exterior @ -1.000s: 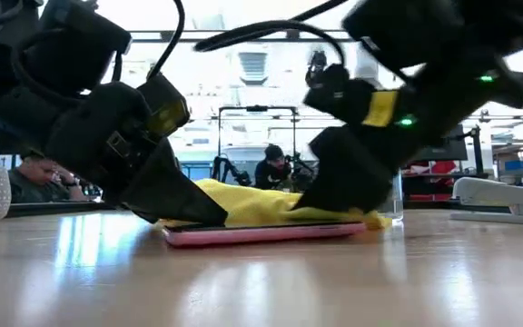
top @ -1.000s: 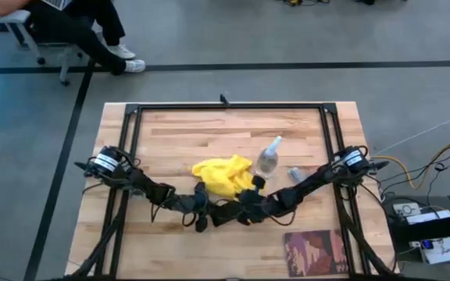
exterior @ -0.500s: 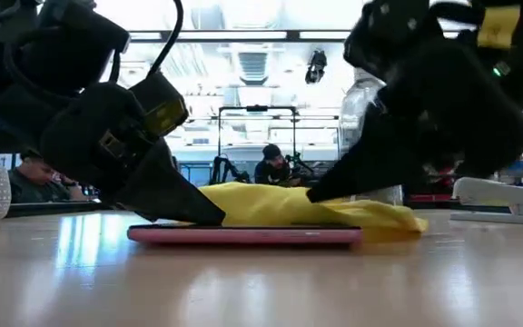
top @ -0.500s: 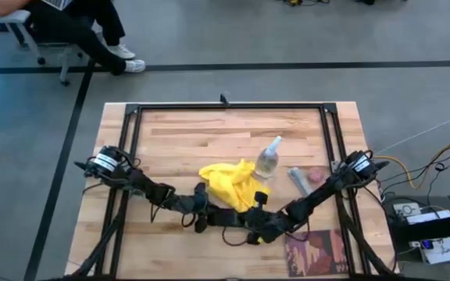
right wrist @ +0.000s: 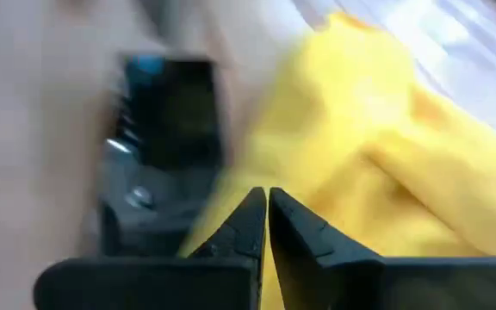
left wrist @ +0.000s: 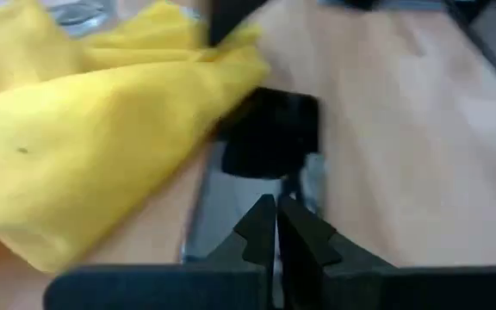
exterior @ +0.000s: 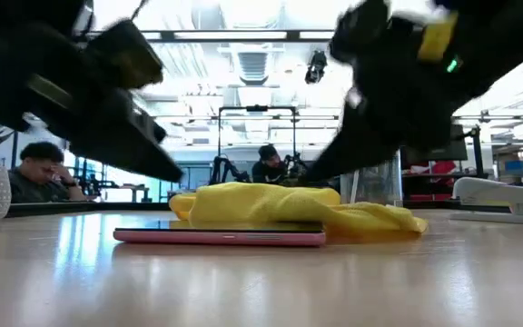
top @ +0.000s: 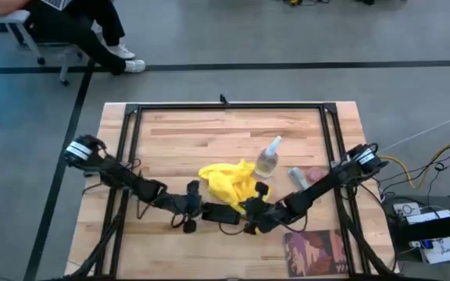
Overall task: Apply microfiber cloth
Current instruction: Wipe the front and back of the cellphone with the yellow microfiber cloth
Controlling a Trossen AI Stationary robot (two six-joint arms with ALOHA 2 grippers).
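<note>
Wooden table (top: 178,133) was occupied by the microfiber cloth (top: 229,181), draped over one end of a phone (exterior: 218,236). Left gripper (left wrist: 275,226) and right gripper (right wrist: 262,213) were held closed, empty, above it.

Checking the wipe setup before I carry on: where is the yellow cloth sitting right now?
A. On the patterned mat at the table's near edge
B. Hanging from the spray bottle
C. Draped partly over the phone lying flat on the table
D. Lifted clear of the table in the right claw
C: in the low view the microfiber cloth lies on top of the flat phone, spilling onto the table on one side.
</note>
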